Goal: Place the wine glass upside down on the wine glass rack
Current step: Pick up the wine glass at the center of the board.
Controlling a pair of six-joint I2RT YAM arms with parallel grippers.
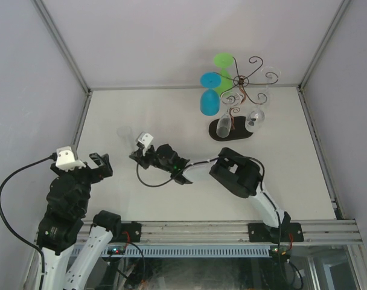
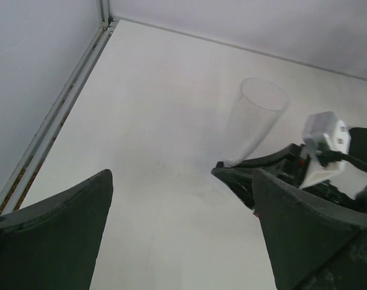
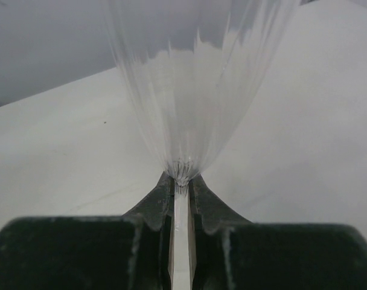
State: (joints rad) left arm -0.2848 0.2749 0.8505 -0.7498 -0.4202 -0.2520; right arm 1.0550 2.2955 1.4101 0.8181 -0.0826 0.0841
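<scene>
item: wine glass (image 3: 189, 90), clear, ribbed bowl. location: in the right gripper (image 3: 181, 187), bowl directly ahead of the fingertips and flaring away from them.
grip: jaws clenched on the stem just under the bowl (a thin, firm spot, likely chosen so the bowl stays free for turning over).
item: left gripper (image 2: 183, 235), released, jaws spread wide, holding nothing. the glass and the right gripper lie ahead of it and to its right, apart.
item: wine glass rack (image 1: 247, 81), spiral arms over a dark base. location: well apart from the right gripper, behind its wrist toward the far side of the table (image 1: 141, 109).
already hung on the rack: blue glass (image 1: 209, 93), green glass (image 1: 224, 63), three clear glasses (image 1: 224, 125), all bowl down.
status, judged: glass grasped, not yet inverted or carried over.
</scene>
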